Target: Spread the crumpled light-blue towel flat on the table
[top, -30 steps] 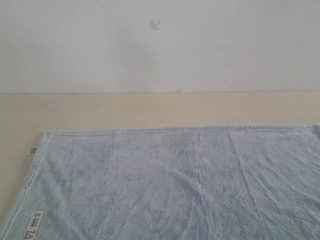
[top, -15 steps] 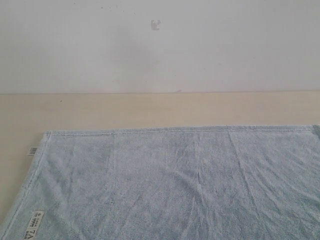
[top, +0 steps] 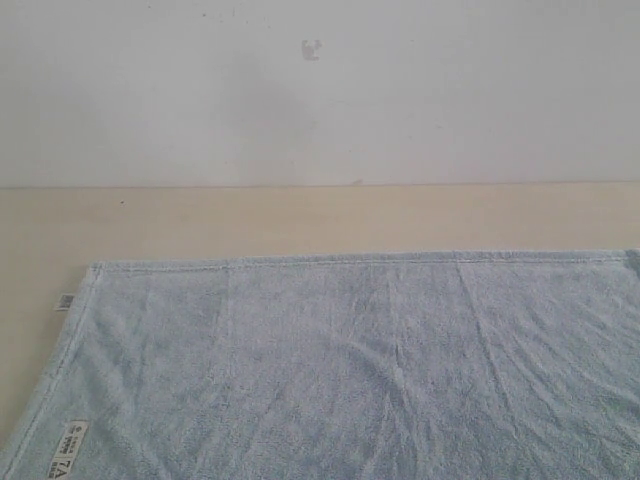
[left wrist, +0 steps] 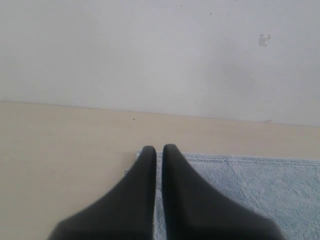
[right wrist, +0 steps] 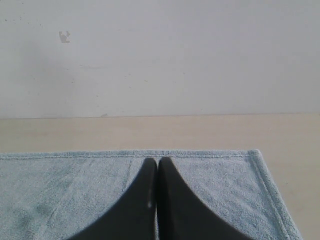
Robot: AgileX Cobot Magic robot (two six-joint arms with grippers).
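Beneath and just ahead of both pincers, the light-blue towel (top: 350,370) lies spread on the beige table (top: 300,215). Its long axis runs sideways from one pincer across to the other. The left gripper (left wrist: 157,148) hangs well short of the towel's far left corner, fingers all but closed with a thin slit between them, holding nothing. The right gripper (right wrist: 158,160) hangs well short of the far right corner (right wrist: 254,152), fingers pressed together, empty. Only faint creases show, so the spreading looks essentially finished.

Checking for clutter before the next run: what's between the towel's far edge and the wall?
Only a bare strip of table lies between the towel and the wall. The exterior view shows it best, and both wrist views agree.
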